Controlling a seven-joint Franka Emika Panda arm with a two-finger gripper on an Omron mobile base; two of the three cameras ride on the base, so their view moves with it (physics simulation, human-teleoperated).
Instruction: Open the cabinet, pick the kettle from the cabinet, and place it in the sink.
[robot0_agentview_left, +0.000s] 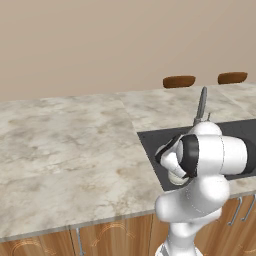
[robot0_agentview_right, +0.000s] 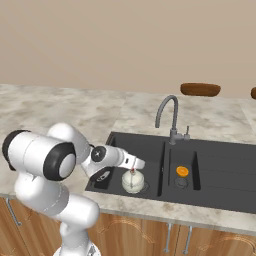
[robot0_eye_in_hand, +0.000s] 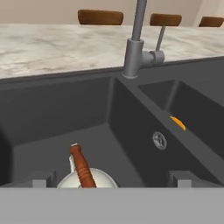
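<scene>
The black rectangular recessed sink (robot0_agentview_right: 150, 150) sits in the marble-like table (robot0_agentview_left: 65, 150), its front rim close to the table's front edge. The small rounded cream-white kettle (robot0_agentview_right: 133, 182) stands upright on the floor of the sink's large left basin, near the front wall and just left of the divider that parts it from the smaller right basin. Behind the kettle, toward the curved silver gooseneck faucet (robot0_agentview_right: 167, 116), the basin floor is bare. An orange round piece (robot0_agentview_right: 182, 171) lies in the right basin beyond the divider.

The gripper (robot0_eye_in_hand: 111, 178) hangs just above the kettle with its 2 fingers spread wide, 1 on either side and not pressing the body. The kettle's body is pale and domed, and a reddish-brown handle (robot0_eye_in_hand: 82, 166) rises from its top. Brown seat backs (robot0_eye_in_hand: 99, 16) show beyond the table's far edge.
</scene>
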